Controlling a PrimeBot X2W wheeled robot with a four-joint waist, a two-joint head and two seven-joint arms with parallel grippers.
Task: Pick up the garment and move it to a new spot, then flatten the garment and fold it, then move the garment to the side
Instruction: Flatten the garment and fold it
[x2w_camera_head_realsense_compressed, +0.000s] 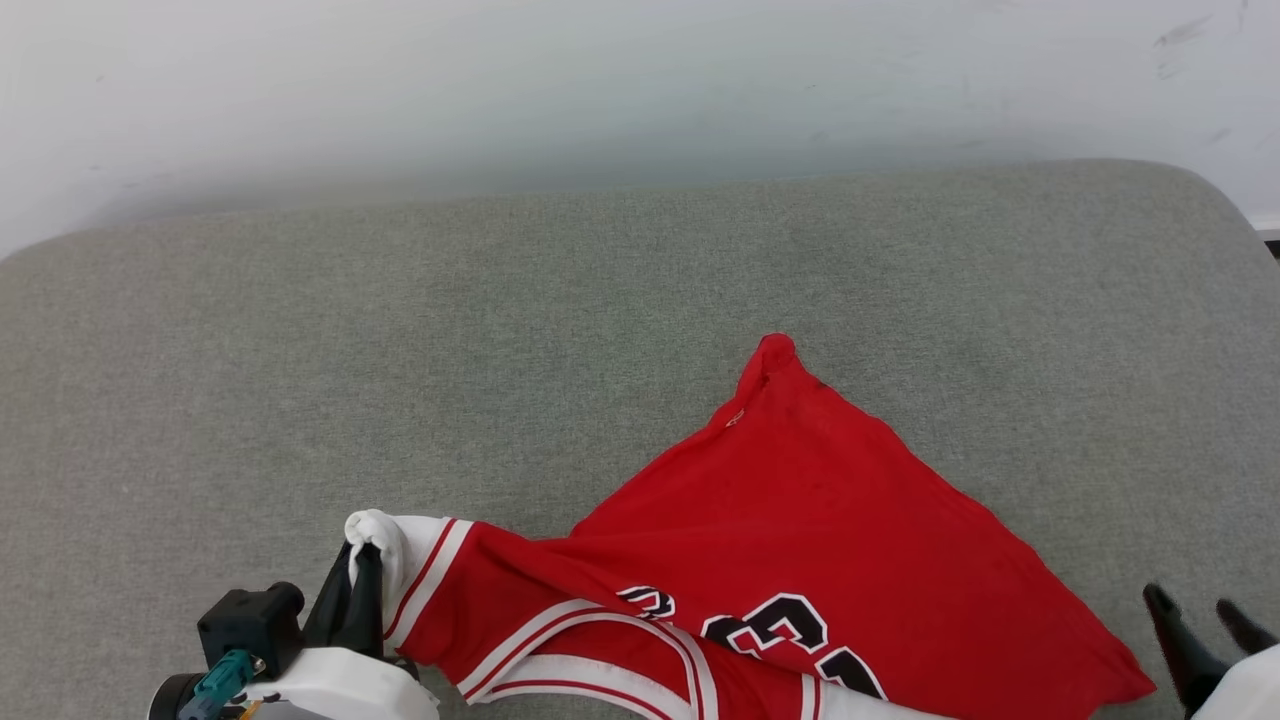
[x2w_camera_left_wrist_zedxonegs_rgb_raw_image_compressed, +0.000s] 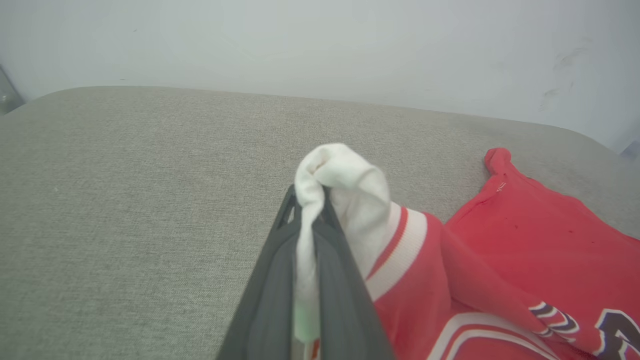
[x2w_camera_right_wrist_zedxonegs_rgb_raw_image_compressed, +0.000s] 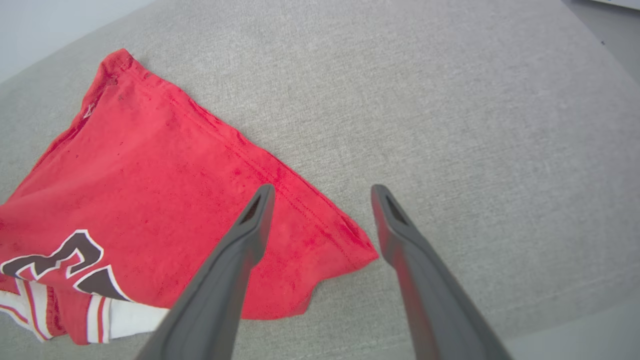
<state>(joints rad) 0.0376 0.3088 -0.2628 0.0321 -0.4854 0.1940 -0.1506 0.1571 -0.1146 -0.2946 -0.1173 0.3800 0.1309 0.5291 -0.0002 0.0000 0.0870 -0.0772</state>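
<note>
Cut off: garment (x2w_camera_head_realsense_compressed: 800, 520) lettering, cushion (x2w_camera_head_realsense_compressed: 500, 350) near edge.
Left gripper (x2w_camera_left_wrist_zedxonegs_rgb_raw_image_compressed: 310, 200): your grip pinches white sleeve (x2w_camera_left_wrist_zedxonegs_rgb_raw_image_compressed: 350, 175).
Right gripper (x2w_camera_right_wrist_zedxonegs_rgb_raw_image_compressed: 322, 189): spread, empty.

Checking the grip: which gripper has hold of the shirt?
The left gripper, pinching the garment by its white sleeve; the right gripper stands open, holding nothing.

Garment (x2w_camera_head_realsense_compressed: 800, 500): bright red; sleeve (x2w_camera_head_realsense_compressed: 395, 540) white with red-and-white striped trim; numerals (x2w_camera_head_realsense_compressed: 765, 628) black, outlined white. Cushion (x2w_camera_head_realsense_compressed: 500, 350): grey-green, fine weave. Wall (x2w_camera_head_realsense_compressed: 600, 80): off-white, faint scuffs. Fingers (x2w_camera_right_wrist_zedxonegs_rgb_raw_image_compressed: 235, 260): dark grey.
</note>
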